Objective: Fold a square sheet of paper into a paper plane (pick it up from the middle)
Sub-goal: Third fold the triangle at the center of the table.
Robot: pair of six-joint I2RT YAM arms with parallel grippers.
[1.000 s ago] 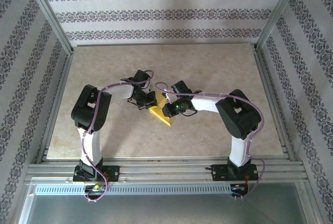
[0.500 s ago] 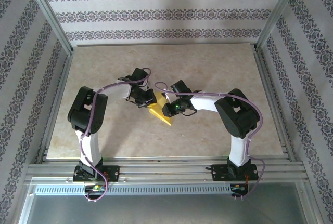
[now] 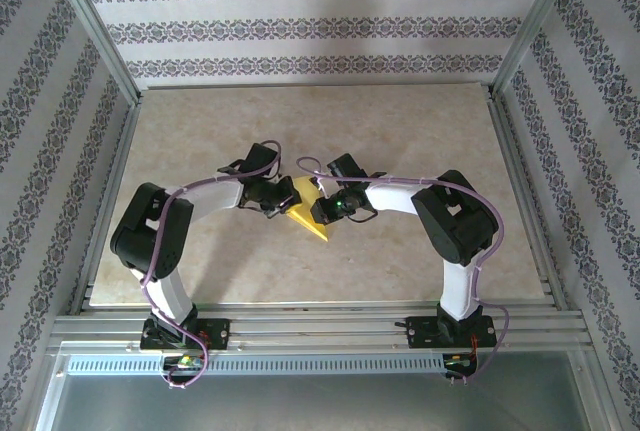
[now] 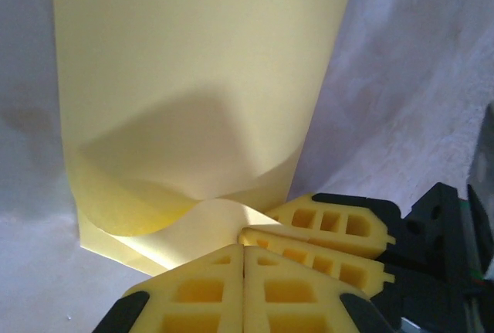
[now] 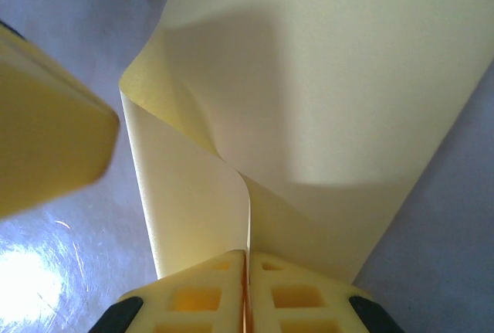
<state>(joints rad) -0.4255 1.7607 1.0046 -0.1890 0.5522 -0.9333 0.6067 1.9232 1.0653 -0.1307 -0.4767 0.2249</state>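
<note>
The square sheet of paper, half folded, lies at the table's middle. Our right gripper pinches its raised fold. Our left gripper's jaws are pressed together at the curled edge (paper caught? we cannot tell). We should align the edges before creasing flat.

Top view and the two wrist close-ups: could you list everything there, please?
paper: 1, yellow, mid-table, curled between the grippers
table: 1, beige marble look, under everything
walls: 3, white with grey patterned stripes, around the table
rails: several, silver, along the near edge and corners
left arm: 1, black and white, near left
right arm: 1, black and white, near right
left gripper: 1, yellow fingers, shut, at the paper's edge
right gripper: 1, yellow fingers, shut on the paper
</note>
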